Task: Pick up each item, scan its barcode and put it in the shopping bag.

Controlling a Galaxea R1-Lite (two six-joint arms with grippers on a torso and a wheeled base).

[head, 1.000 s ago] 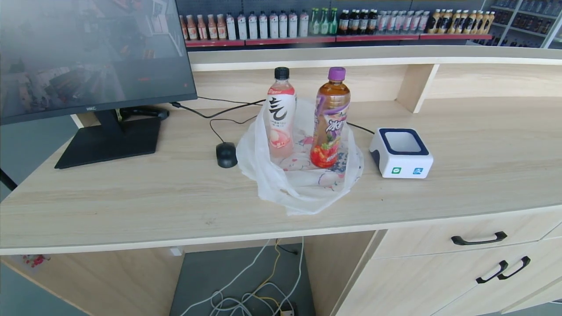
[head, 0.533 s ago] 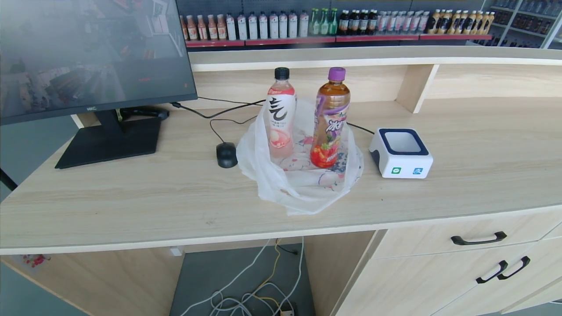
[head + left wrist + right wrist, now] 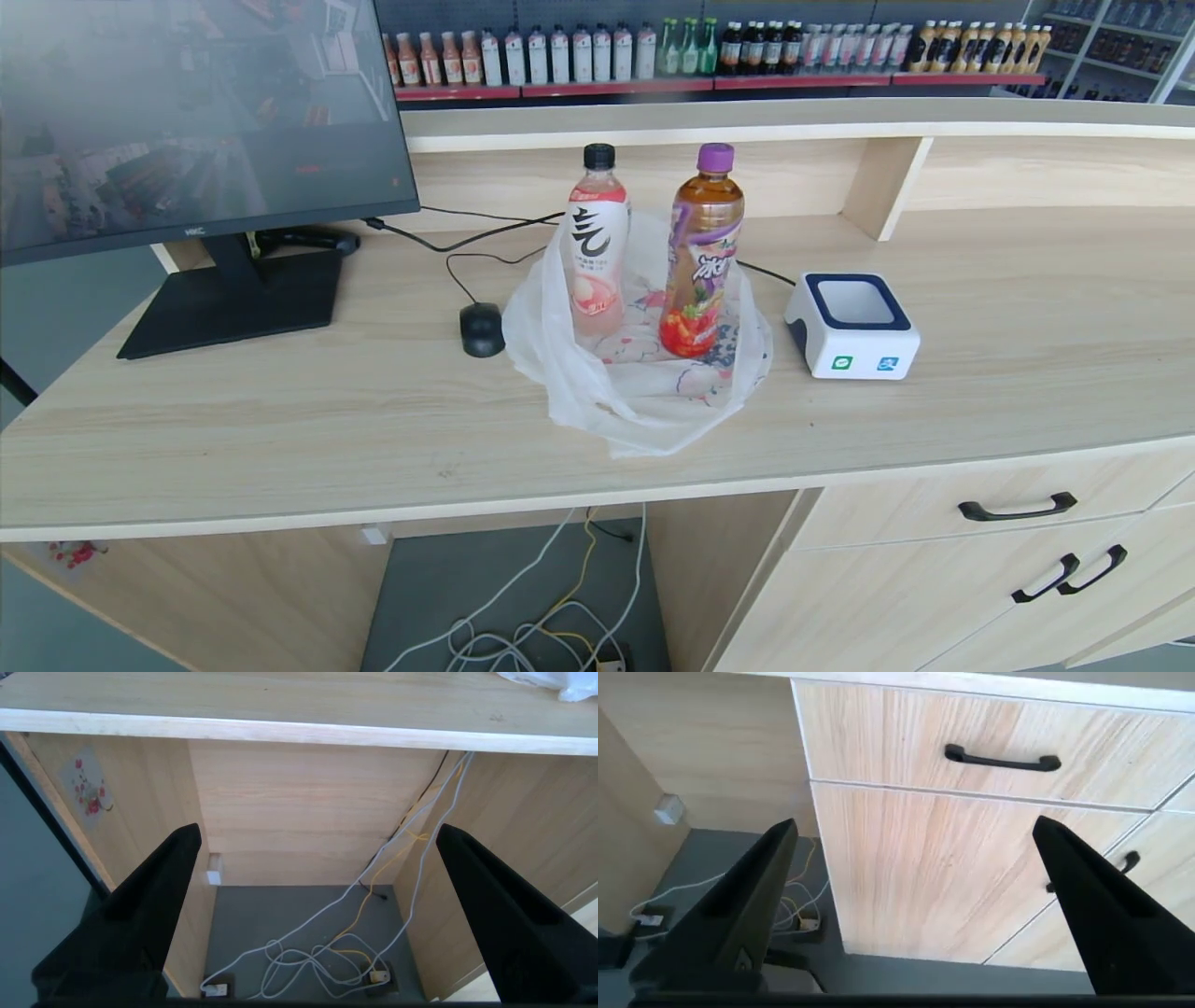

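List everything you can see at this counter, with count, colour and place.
pink bottle: one, pink with black cap, upright in the bag, left
brown bottle: one, brown with purple cap, upright in the bag, right
shopping bag: one, translucent white, mid-counter
scanner: one, white with navy rim, right of the bag
mouse: one, black, left of the bag
monitor: one, black, counter's far left
counter: one, light wood, across the view
drawer handles: three, black, lower right
cables: several, white and yellow, floor under counter
shelf bottles: many, mixed colours, red shelf behind
left tool: one, black, open, facing the under-counter recess
right tool: one, black, open, facing the drawer fronts
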